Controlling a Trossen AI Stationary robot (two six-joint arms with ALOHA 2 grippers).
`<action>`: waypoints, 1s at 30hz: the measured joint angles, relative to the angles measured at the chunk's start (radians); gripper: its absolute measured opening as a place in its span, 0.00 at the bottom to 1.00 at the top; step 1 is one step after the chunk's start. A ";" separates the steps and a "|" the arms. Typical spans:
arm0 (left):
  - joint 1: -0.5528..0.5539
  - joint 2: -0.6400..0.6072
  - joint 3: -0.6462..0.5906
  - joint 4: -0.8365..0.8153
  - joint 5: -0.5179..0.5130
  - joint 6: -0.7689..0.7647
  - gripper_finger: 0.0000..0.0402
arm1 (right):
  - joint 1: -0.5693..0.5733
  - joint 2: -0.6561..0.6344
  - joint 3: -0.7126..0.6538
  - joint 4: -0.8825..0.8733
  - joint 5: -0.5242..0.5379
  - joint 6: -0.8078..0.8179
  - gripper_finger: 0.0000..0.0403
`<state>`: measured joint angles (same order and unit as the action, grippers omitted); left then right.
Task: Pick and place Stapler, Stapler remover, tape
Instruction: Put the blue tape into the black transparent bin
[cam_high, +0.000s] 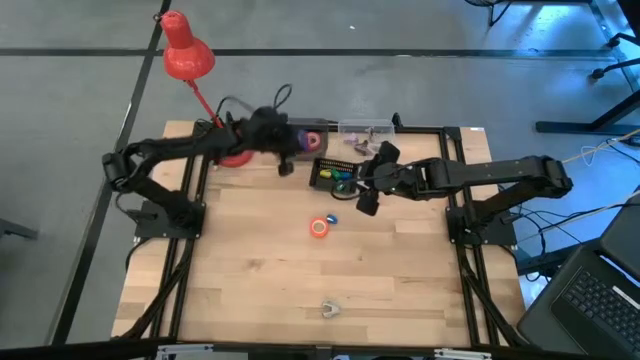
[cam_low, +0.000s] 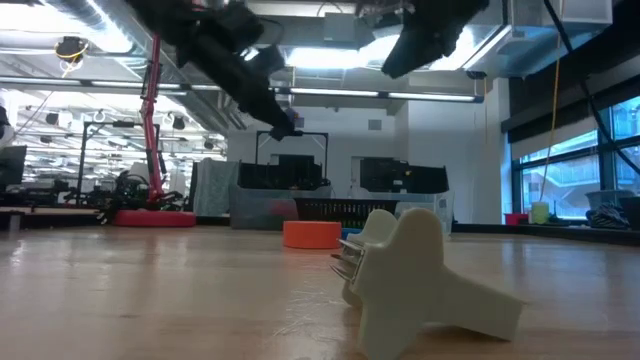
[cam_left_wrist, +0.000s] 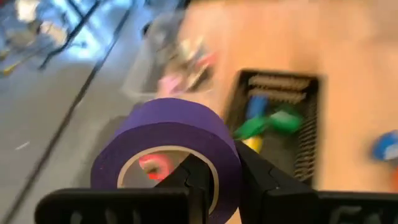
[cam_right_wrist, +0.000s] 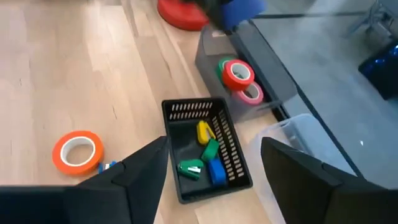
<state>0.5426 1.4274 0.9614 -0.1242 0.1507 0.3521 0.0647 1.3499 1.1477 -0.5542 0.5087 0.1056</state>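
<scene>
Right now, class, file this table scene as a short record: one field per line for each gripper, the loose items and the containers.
left gripper: shut on purple tape roll, raised near grey bin
right gripper: open, empty, above black basket
orange tape roll: flat on table, mid-table
staple remover: on table, front edge
grey bin: holds red tape roll

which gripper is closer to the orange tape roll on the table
Right. The right gripper hangs open well above and behind the orange tape roll, over the black basket; the left gripper, holding purple tape, sits farther back.

Purple tape roll (cam_left_wrist: 168, 140) pinched upright in the left hand (cam_left_wrist: 214, 180); orange roll (cam_high: 319, 227) flat on the wood.
</scene>
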 joint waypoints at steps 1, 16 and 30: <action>0.018 0.024 0.054 -0.066 -0.019 0.029 0.09 | 0.000 0.000 0.000 -0.007 0.000 0.007 0.63; 0.209 0.499 0.477 -0.612 -0.123 0.115 0.09 | 0.000 0.000 -0.002 -0.079 -0.003 0.028 0.62; 0.215 0.588 0.480 -0.642 -0.126 0.122 0.10 | -0.002 0.000 -0.009 -0.097 -0.004 0.047 0.62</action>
<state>0.7578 2.0149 1.4410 -0.7666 0.0250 0.4742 0.0631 1.3499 1.1385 -0.6509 0.5052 0.1527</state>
